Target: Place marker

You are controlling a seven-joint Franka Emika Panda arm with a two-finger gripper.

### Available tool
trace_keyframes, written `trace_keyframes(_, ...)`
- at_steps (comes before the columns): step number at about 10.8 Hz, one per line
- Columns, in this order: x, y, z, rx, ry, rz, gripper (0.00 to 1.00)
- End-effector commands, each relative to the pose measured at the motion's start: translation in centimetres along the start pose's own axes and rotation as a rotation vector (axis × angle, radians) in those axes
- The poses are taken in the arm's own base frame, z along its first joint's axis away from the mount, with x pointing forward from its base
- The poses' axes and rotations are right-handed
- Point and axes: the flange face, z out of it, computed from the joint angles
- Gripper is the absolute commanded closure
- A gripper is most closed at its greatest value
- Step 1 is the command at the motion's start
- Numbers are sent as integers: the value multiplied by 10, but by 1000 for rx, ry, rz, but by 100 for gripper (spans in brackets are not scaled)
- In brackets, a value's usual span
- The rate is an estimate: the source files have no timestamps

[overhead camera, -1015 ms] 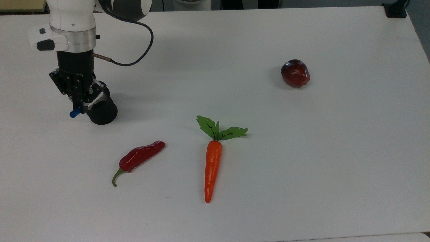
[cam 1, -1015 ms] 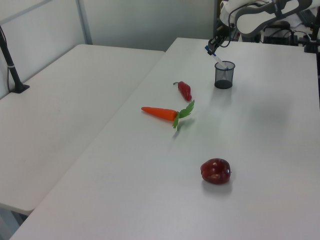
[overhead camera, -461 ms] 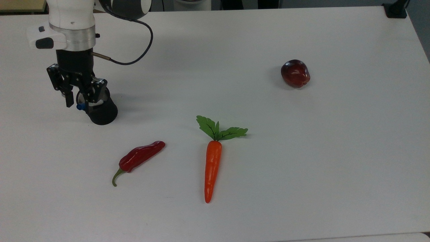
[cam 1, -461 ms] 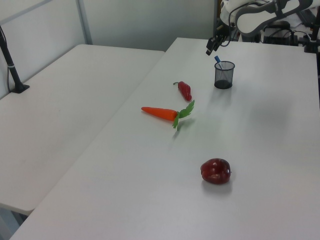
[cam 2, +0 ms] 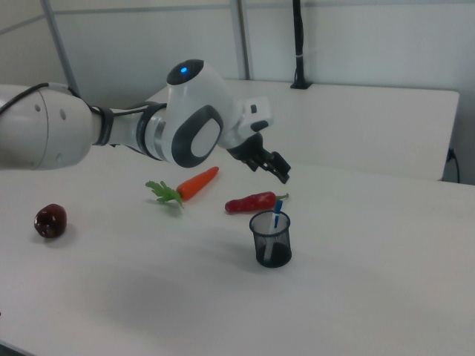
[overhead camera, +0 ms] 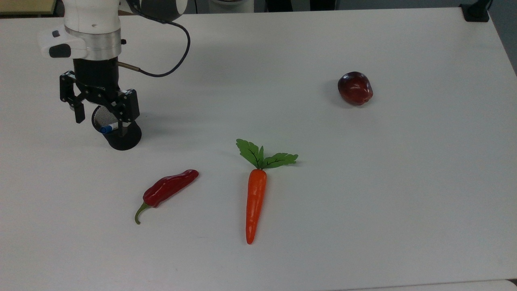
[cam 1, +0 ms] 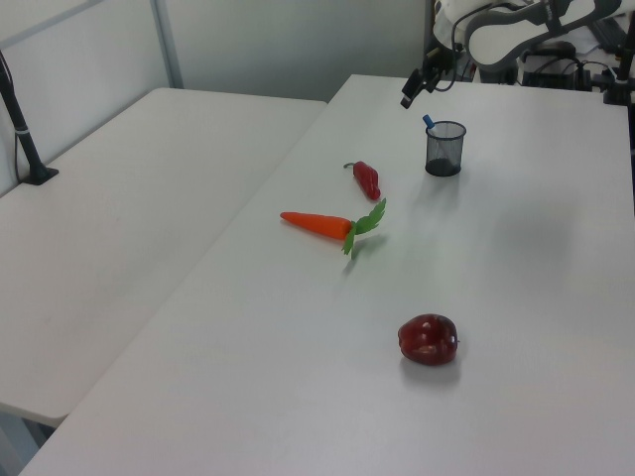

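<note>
The marker (overhead camera: 106,129) stands tilted inside a black mesh cup (overhead camera: 121,139), its blue end poking over the rim. My gripper (overhead camera: 101,119) hangs open just above the cup, with nothing between its fingers. In the left view the gripper (cam 1: 417,89) is above and to the left of the cup (cam 1: 444,149), and the marker (cam 1: 428,122) leans on the cup's rim. In the right view the marker (cam 2: 277,213) sticks out of the cup (cam 2: 271,239) below the gripper (cam 2: 271,167).
On the white table (overhead camera: 363,182) lie a red chilli (overhead camera: 169,188), an orange carrot (overhead camera: 255,202) with green leaves and a dark red apple (overhead camera: 355,88). The chilli lies closest to the cup. A second table (cam 1: 119,218) stands alongside.
The gripper was shut on the marker over the cup, then opened. The marker dropped into the cup. The gripper has risen a little and spread wider.
</note>
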Motion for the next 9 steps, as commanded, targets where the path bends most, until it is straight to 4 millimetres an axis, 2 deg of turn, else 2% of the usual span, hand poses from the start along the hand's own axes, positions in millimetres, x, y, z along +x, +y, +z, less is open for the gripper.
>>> trace_keyframes(1, 4, -65, -33, 40, 6, -60, 0)
trace_keyframes(5, -18, -139, -85, 56, -224, -178, 0)
trace_keyframes(8, -43, -161, -148, 50, -386, -285, 0)
trace_keyframes(9, -51, -159, -167, 53, -432, -333, 0)
